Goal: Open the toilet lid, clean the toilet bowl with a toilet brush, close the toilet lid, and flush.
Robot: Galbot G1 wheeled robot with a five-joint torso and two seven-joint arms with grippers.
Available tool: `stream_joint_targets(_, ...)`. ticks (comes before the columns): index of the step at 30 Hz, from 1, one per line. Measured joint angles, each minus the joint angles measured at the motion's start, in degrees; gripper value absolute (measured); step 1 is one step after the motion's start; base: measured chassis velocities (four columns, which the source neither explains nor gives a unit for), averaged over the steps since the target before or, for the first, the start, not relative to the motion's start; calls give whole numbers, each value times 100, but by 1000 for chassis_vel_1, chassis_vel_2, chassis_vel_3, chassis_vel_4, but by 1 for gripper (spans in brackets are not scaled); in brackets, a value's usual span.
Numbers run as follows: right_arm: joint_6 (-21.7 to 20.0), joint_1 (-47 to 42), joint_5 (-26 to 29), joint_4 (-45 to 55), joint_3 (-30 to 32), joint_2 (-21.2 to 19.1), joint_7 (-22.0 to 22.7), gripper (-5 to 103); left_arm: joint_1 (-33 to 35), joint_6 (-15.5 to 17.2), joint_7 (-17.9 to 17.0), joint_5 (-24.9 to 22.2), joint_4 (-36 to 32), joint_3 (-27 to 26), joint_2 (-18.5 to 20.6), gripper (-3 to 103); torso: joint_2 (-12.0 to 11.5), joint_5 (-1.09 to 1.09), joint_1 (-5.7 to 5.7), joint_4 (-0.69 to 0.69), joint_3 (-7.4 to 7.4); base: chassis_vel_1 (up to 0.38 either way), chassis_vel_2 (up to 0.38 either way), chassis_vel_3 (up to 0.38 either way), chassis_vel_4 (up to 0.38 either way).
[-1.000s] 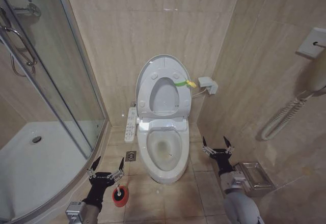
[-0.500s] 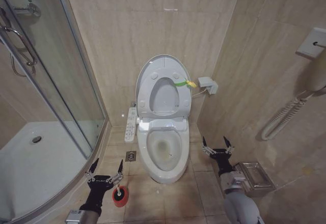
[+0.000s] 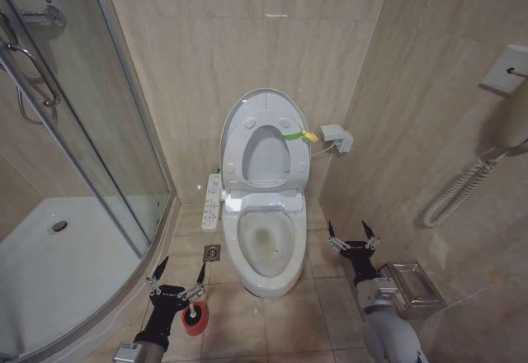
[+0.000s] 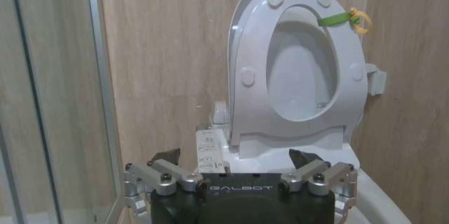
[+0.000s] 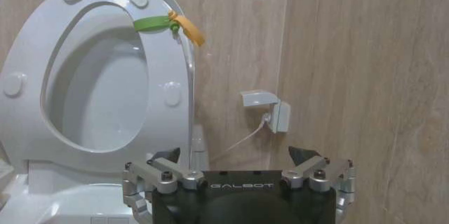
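The toilet lid stands raised against the wall with the ring seat folded up against it, and a yellow-green loop is tied at its edge. Below them the toilet bowl lies uncovered. The toilet brush stands in its red cup on the floor left of the bowl, with its white handle end pointing up. My left gripper hangs open just above the cup, holding nothing. My right gripper is open to the right of the bowl. Each wrist view looks past open fingers at the lid.
A curved glass shower door and a white shower tray take up the left. A floor drain and the button panel sit left of the bowl. On the right are a metal dish, a wall socket and a coiled cord.
My left gripper has drawn back a little toward me and shifted right, closer over the red cup. The right arm and the toilet have not moved.
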Motion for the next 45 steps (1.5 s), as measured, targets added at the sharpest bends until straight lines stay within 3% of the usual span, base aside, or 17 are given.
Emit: stream_joint_targets(45,0,0,0,0,0,0,0,100,11,-82,130,146,-24,69,-99,100,0,0,0,0,0,0,0,0,0)
